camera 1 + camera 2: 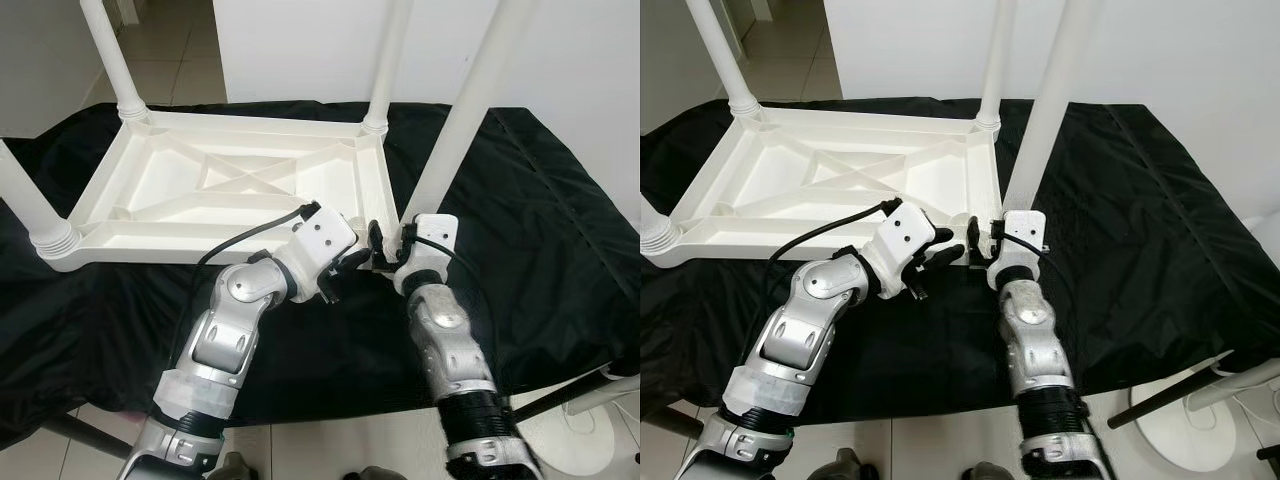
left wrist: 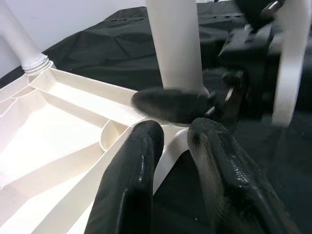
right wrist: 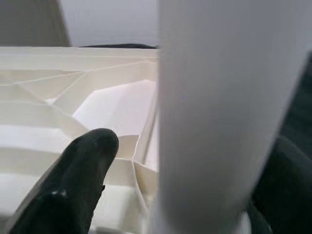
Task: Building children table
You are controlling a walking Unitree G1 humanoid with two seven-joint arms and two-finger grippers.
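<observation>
Right gripper (image 1: 983,243) open around table leg (image 1: 1048,110) at tabletop (image 1: 840,180) corner

Three of the four round white plastic legs run out past the upper edge of the head views: the near-right leg (image 1: 470,110), the far-right leg (image 1: 388,62) and the far-left leg (image 1: 112,55); the near-left leg's top is cut by the left edge. The socket where the near-right leg meets the upturned white plastic tabletop (image 1: 200,185) lies hidden behind the right claw (image 1: 385,243) and left claw (image 1: 355,262). In the right wrist view this leg is a blurred pale column covering one black finger (image 3: 278,195).
</observation>
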